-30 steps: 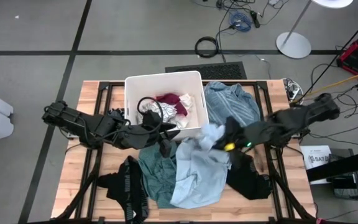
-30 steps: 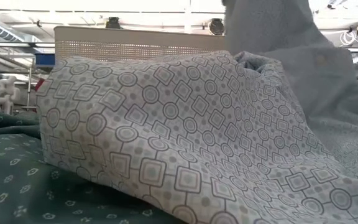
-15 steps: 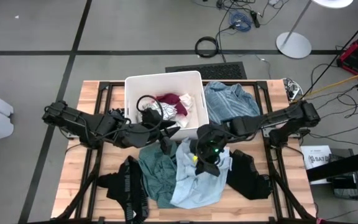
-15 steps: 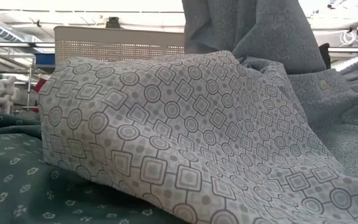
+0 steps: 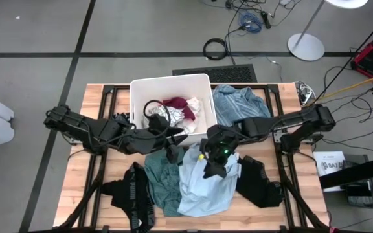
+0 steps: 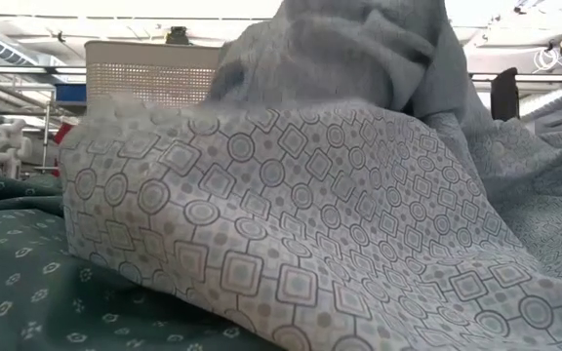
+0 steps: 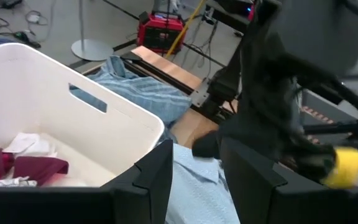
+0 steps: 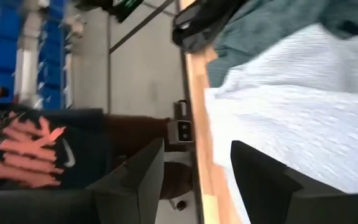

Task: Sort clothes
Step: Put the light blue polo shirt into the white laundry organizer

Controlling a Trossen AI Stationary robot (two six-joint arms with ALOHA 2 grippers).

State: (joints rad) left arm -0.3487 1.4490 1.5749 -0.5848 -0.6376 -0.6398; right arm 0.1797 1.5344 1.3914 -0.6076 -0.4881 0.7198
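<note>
A light blue shirt [image 5: 203,188] lies spread on the table's near middle, partly over a teal-green garment [image 5: 162,181]. Black garments lie at the near left [image 5: 131,194] and near right [image 5: 259,183]. Another blue garment [image 5: 239,107] lies right of the white bin [image 5: 203,84], which holds dark red [image 5: 180,103] and white-grey pieces. My right gripper [image 5: 209,167] [image 8: 197,180] hovers open over the light blue shirt [image 8: 291,106]. My left gripper [image 5: 171,154] [image 7: 194,168] stands open over the middle of the bin's near edge, nothing between its fingers.
Patterned cloth [image 6: 261,224] fills the low view, the bin's wall [image 6: 164,68] behind it. My right arm [image 7: 278,87] stands close in front of my left gripper. A person [image 8: 36,149] stands beyond the table's edge. Cables and a lamp base lie on the floor beyond the far edge.
My right gripper has carried the raised part of the light blue shirt from the table's right toward the left and near edge and let it go. That part has dropped onto the pile; the rest of the shirt stayed on the table.
</note>
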